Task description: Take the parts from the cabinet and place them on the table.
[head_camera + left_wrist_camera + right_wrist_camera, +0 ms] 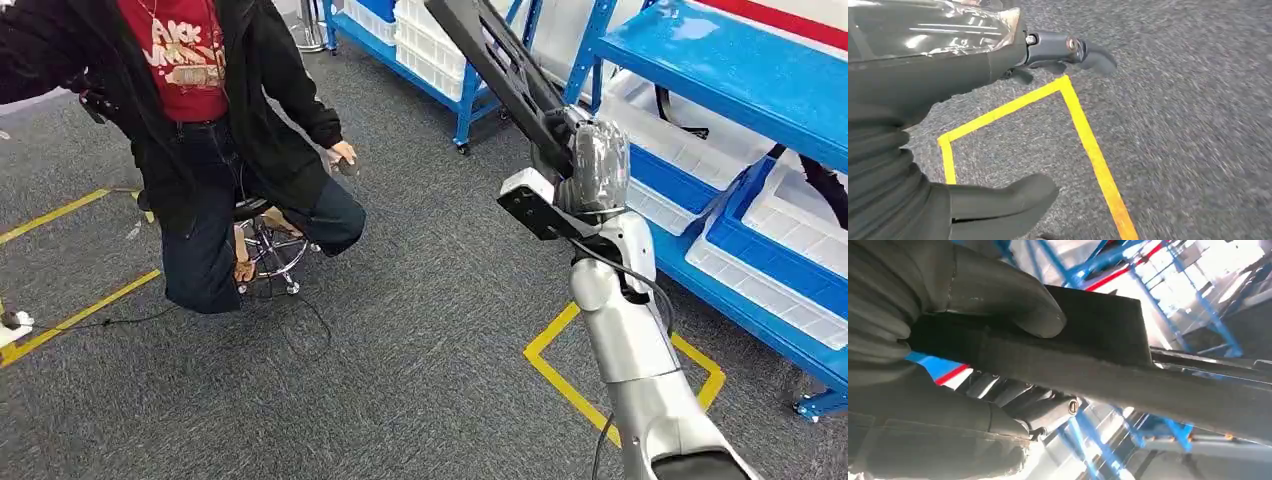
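Progress looks to be at the carrying stage — a long, flat black bar-shaped part [490,55] is out of the blue metal shelving cabinet [740,70] and held up in the air by the right hand [590,165], well above the grey carpet floor [420,330]. In the right wrist view the thick grey thumb [998,295] presses on one face of the part and the darker fingers [1018,400] curl under the other, so the hold reads as firm. The cabinet stands just beside the raised arm, with white plastic bins [780,270] on its lower shelf, one showing more dark pieces inside.

The left hand [948,125] hangs over the carpet and a yellow tape square [1083,130]; its thumb and fingers stand apart with nothing between them.

A person in a black jacket and red shirt [200,110] sits on a small wheeled stool [270,250] near the middle of the floor.

Picking is done for this piece; I see no tabletop, so the walk or turn to it and the set-down are left — and likely further trips for the remaining parts.
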Robot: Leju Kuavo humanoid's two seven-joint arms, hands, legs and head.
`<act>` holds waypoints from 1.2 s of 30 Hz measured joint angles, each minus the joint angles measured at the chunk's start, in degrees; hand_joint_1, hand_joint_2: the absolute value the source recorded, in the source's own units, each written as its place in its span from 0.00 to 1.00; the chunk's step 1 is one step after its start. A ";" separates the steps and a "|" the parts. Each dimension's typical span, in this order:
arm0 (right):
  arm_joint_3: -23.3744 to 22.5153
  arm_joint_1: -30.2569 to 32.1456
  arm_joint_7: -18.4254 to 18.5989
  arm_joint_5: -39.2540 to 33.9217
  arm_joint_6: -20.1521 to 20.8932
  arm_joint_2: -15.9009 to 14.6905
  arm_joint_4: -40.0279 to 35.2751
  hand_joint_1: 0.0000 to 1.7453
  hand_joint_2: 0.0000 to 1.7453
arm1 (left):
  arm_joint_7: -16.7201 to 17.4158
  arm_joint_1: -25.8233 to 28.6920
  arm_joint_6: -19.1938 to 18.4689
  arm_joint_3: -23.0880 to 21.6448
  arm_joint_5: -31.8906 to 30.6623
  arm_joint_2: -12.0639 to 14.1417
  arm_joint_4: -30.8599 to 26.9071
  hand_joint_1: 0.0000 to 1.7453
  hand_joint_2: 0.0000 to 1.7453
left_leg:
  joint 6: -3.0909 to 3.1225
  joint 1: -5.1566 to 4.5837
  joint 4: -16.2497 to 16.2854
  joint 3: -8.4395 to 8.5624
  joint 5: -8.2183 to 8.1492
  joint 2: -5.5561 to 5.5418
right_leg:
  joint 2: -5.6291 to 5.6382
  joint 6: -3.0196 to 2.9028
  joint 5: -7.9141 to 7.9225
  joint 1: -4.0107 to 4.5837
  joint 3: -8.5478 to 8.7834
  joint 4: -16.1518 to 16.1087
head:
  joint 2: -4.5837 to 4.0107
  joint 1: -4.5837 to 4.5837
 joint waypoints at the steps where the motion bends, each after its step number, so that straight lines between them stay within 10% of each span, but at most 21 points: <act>1: 0.22 -0.64 -0.11 0.07 0.31 0.61 0.42 1.00 1.00 | 0.22 0.03 0.37 0.42 0.26 0.00 0.00 0.00 1.00 | 0.60 -0.23 -0.26 0.10 0.13 -0.45 | -0.48 0.50 -0.08 -0.01 0.06 -0.05 | 0.00 -0.02; 4: 0.81 -2.15 -0.15 0.72 0.33 2.01 1.63 1.00 1.00 | 0.63 0.02 1.00 1.00 0.63 -0.11 -0.02 0.00 1.00 | 2.23 -0.04 -0.99 0.46 0.76 -1.47 | 3.30 0.30 -3.51 -0.64 -3.18 6.38 | 0.00 0.02; 7: 0.98 -2.75 0.76 1.83 -0.02 2.58 2.97 1.00 1.00 | 0.76 -0.09 1.16 1.40 0.24 -0.15 -0.02 0.00 1.00 | 2.31 -0.17 -0.96 0.45 0.75 -3.54 | 4.35 0.32 -7.23 -0.54 -9.54 18.87 | 0.00 0.00; 9: 0.96 -2.66 1.86 2.32 -0.09 2.62 3.04 1.00 1.00 | 0.76 0.06 0.89 1.51 -0.61 -0.22 0.00 0.00 1.00 | 2.29 -0.17 -0.89 0.50 0.76 -4.84 | 4.40 1.24 -4.90 -0.59 -8.15 15.03 | 0.00 0.02; 11: 0.54 -2.28 2.89 2.62 -0.09 2.03 2.03 1.00 1.00 | 0.59 0.09 0.02 1.51 -1.75 -0.24 0.00 0.00 1.00 | 2.16 -0.11 -0.79 0.55 0.79 -6.23 | 5.04 2.23 -0.37 -0.98 -3.06 4.08 | 0.00 0.02; 12: 0.22 -2.05 3.06 2.47 0.04 1.42 1.38 1.00 1.00 | 0.57 0.10 -0.13 1.51 -2.08 -0.22 0.00 0.00 1.00 | 1.89 -0.12 -0.74 0.44 0.82 -6.75 | 6.47 2.02 0.18 -1.40 -2.00 1.00 | 0.00 0.00; 16: -0.79 -2.04 2.56 0.15 2.01 -0.44 0.59 1.00 1.00 | 0.55 0.33 -0.22 1.53 -2.38 -0.22 0.00 0.00 1.00 | 0.55 -0.16 -1.17 0.02 1.30 -7.73 | 5.69 -0.05 0.82 -0.37 -1.63 0.85 | 0.00 -0.02; 17: -0.87 -2.18 2.41 -0.02 2.23 -0.62 0.59 1.00 1.00 | 0.55 0.39 -0.22 1.53 -2.45 -0.13 0.00 0.00 1.00 | 0.32 -0.04 -0.93 -0.15 1.03 -7.51 | 5.33 -0.69 1.22 -1.51 -1.50 0.30 | 0.00 -0.11; 19: -0.98 -2.63 2.23 -0.46 2.36 -0.77 0.61 1.00 1.00 | 0.52 0.43 -0.22 1.55 -2.63 -0.17 0.00 0.00 1.00 | -0.06 -0.17 3.78 -2.07 -2.17 -3.53 | 4.83 -1.80 1.24 -1.17 -1.27 0.22 | 0.00 -0.37; 21: -1.14 -2.70 2.14 -0.68 2.32 -1.42 0.61 1.00 1.00 | 0.50 0.29 -0.42 1.53 -3.04 -0.26 0.00 0.00 1.00 | -0.43 0.04 13.79 -6.92 -6.80 -2.62 | 3.96 -2.06 1.07 -0.75 -1.21 0.24 | 0.00 -0.35; 23: -1.29 -2.51 2.10 -0.79 2.25 -2.21 0.59 1.00 1.00 | 0.50 0.32 -0.63 1.53 -3.39 -0.35 0.00 0.00 1.00 | -0.56 0.05 17.45 -8.85 -7.27 -2.55 | 3.02 -2.12 1.01 -0.53 -1.17 0.25 | 0.00 -0.35; 26: -1.82 -2.69 3.08 0.00 2.84 -3.52 0.13 1.00 1.00 | 0.55 0.14 -0.72 1.55 -3.67 -0.28 0.00 0.00 1.00 | 0.17 -0.07 5.93 -2.55 -1.48 -1.41 | 1.68 -2.16 0.88 -0.30 -0.96 0.28 | 0.00 -0.35; 27: -2.10 -3.10 3.78 0.57 3.52 -4.14 -0.26 1.00 1.00 | 0.57 -0.03 -0.74 1.55 -3.67 -0.22 -0.02 0.00 1.00 | 0.80 -0.34 1.32 0.24 -0.17 0.80 | 1.34 -2.11 0.83 -0.19 -0.88 0.28 | 0.00 -0.37; 32: -2.54 -5.47 5.72 1.94 5.88 -6.30 -0.76 1.00 1.00 | 0.61 -0.24 -0.81 1.55 -3.74 0.04 -0.02 0.00 1.00 | 2.07 -1.06 -1.17 1.14 0.32 -0.55 | -0.55 -0.71 0.26 0.80 -0.65 0.29 | 0.00 -0.15; 36: -2.58 -7.44 6.58 2.82 7.27 -8.31 -0.79 1.00 1.00 | 0.70 -0.70 -1.27 1.57 -4.20 0.09 -0.02 0.00 1.00 | 2.88 -0.57 -1.91 1.51 0.95 -2.47 | 4.10 -1.22 -5.55 -0.22 -6.98 13.35 | 0.00 0.06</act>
